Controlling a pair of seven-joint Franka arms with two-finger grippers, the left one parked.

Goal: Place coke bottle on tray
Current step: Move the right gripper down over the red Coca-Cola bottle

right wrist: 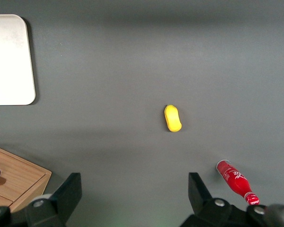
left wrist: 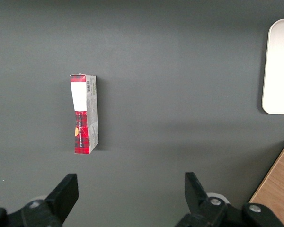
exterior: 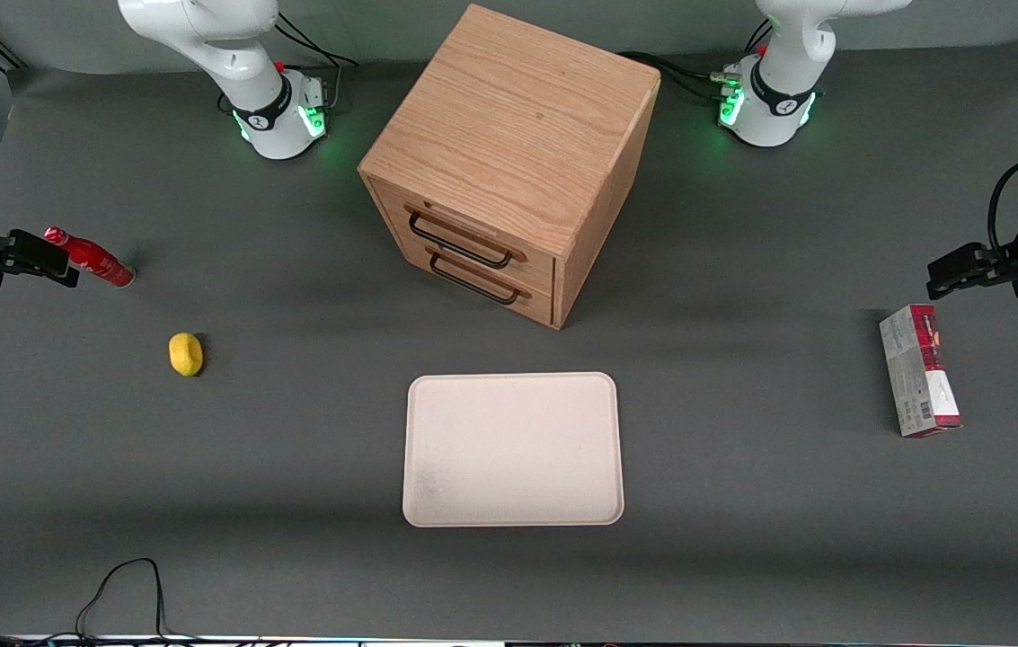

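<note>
Small glossy red coke bottle (exterior: 92, 257) with white script and red cap, upright on the dark grey desk (exterior: 742, 503) toward the working arm's end, neck leaning in the front view. Black two-finger pincer (exterior: 41, 258) raised above the desk beside the bottle's neck, fingers (right wrist: 66, 194) spread wide and holding nothing. Small yellow oval lump (exterior: 186, 353) on the desk, nearer the front camera than the bottle and apart from it. Flat rectangular pale cream tray (exterior: 513, 449) with rounded corners and low rim at mid-desk, well apart from the bottle. Light oak two-drawer cabinet (exterior: 513, 153) with black wire handles, farther from the front camera than the tray, drawer fronts facing the tray. Red-and-grey rectangular carton (exterior: 919, 370) lying toward the parked arm's end of the desk.
</note>
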